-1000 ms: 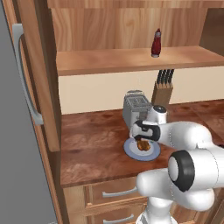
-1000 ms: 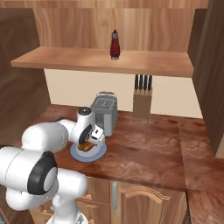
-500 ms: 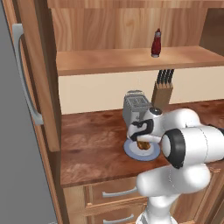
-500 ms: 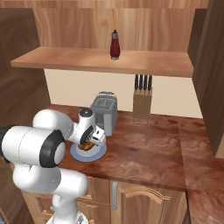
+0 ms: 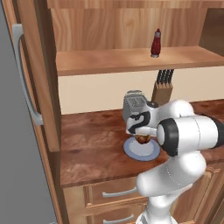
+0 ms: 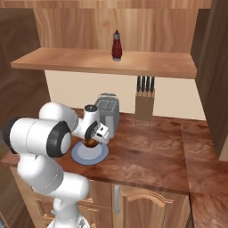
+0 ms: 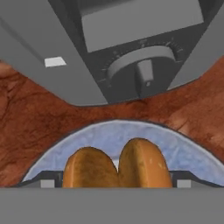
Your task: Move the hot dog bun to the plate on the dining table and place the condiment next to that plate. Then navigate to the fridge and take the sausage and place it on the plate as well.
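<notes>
Risk: the bun [image 7: 116,162] lies on a small blue-grey plate [image 5: 141,149] just in front of the toaster [image 5: 134,105]. An off-centre closure can roll the bun off the plate or drag the plate.

Arm pose: folded low over the counter [image 5: 92,140], gripper [image 5: 143,138] pointing down at the bun. The jaws straddle it; whether they grip cannot be told. The red bottle [image 6: 116,45] stands on the shelf [image 6: 80,62] above.

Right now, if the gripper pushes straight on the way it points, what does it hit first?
The hot dog bun: it sits right between the fingers, on the blue-grey plate. Beyond that, the line seems to run on toward the toaster, though depth is unclear.
</notes>
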Tool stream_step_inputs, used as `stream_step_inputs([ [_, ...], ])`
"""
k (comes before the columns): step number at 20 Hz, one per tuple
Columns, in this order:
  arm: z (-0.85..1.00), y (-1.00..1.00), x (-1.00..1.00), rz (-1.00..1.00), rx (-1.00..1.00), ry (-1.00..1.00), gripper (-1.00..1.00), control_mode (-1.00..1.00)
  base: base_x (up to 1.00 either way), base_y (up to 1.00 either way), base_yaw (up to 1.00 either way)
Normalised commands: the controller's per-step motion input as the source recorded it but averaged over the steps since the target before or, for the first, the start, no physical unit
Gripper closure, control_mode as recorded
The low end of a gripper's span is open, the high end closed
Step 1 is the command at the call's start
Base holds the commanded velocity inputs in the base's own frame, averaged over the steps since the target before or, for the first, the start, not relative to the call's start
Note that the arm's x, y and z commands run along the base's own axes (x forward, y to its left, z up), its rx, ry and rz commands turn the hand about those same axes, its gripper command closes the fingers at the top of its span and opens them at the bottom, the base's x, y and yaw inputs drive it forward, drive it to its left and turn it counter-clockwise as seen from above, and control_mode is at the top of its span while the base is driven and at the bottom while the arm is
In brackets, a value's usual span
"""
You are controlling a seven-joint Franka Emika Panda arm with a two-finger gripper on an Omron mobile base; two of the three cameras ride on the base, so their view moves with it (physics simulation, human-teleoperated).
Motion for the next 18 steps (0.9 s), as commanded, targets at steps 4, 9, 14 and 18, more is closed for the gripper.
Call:
stream_step_inputs([
  [4,0.03,0.15,-0.25,-0.05,0.01,0.00,1.00,-1.00,0.00,0.00,0.00],
  [9,0.47,0.02,-0.34,-0.05,0.03,-0.05,1.00,-1.00,0.00,0.00,0.00],
  [14,0.99,-0.03,-0.54,0.00,0.02,-0.10,1.00,-1.00,0.00,0.00,0.00],
  [18,0.89,-0.05,-0.68,0.00,0.00,0.00,1.00,-1.00,0.00,0.00,0.00],
])
